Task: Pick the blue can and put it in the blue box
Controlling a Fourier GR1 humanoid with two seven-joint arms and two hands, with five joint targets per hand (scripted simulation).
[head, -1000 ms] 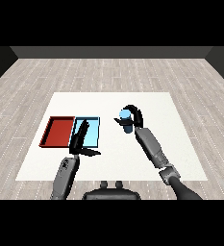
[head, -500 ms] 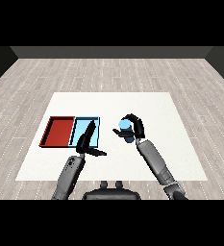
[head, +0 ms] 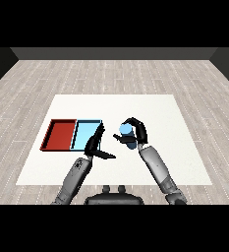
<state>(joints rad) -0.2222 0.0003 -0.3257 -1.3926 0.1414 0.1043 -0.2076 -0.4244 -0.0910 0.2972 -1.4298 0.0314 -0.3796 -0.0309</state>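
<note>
Blue can (head: 127,132) is clasped in the curled right hand (head: 137,132), raised off the counter (head: 160,113) just right of the light blue tray (head: 86,134) for transfer; left hand (head: 94,145) released.

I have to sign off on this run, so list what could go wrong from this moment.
1. The left hand hangs at the blue tray's right edge, between the tray and the blue can. The can's path may clip it.
2. The right hand curls round the can to the right of the tray, not over it. An early release would likely put the can on the table.
3. The red tray adjoins the blue one, so overshooting could land the can there.
</note>
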